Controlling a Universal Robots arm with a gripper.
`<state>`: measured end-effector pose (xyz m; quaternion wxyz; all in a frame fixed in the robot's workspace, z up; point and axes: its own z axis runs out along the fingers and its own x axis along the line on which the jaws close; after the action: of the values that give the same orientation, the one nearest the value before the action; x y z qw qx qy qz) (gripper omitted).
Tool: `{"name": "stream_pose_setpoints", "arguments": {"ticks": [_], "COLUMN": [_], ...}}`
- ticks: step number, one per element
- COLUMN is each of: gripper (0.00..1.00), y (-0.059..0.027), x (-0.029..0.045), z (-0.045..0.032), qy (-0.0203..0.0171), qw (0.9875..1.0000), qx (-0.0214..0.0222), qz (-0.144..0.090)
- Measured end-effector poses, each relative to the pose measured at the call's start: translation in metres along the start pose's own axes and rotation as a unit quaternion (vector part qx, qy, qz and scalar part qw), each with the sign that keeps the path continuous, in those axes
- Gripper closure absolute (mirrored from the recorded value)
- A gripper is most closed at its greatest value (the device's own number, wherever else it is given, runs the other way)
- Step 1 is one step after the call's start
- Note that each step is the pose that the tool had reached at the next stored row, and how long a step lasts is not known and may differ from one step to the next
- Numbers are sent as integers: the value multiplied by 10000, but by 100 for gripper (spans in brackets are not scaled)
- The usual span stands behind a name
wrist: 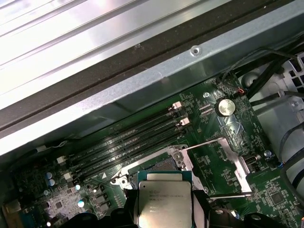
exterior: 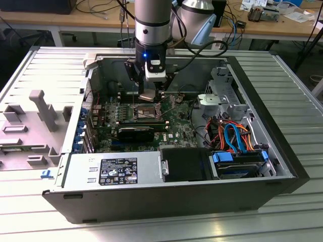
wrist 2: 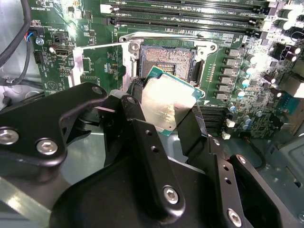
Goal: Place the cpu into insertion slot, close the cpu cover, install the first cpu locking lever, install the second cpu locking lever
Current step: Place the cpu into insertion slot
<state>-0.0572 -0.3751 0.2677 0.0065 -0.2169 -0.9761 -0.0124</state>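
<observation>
Away on the exterior view's left, a pale grey moulded plastic fixture [exterior: 43, 121] lies beside the open black computer case [exterior: 166, 201]. At the case's middle, the black two-fingered gripper [exterior: 151, 96] [wrist 2: 166, 121] [wrist: 164, 211] hangs over the green circuit board [exterior: 176, 126], clamped on the small square silver-topped cpu [wrist 2: 168, 107] [wrist: 164, 202]. The chip sits tilted over the dark-framed square insertion slot [wrist 2: 166, 57]; whether they touch is unclear. The thin silvery frame-shaped cpu cover [wrist: 236, 164] is swung open beside the slot. Blue and orange cables [exterior: 234, 136] bunch at the right.
</observation>
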Motion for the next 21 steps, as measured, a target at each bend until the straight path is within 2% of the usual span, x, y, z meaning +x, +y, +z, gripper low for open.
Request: {"name": "stream_pose_setpoints", "arguments": {"ticks": [21], "gripper": [46], "y": [0], "x": [0], "z": [10], "qy": [-2], "qw": [10000], "qx": [-1], "qz": [72]}}
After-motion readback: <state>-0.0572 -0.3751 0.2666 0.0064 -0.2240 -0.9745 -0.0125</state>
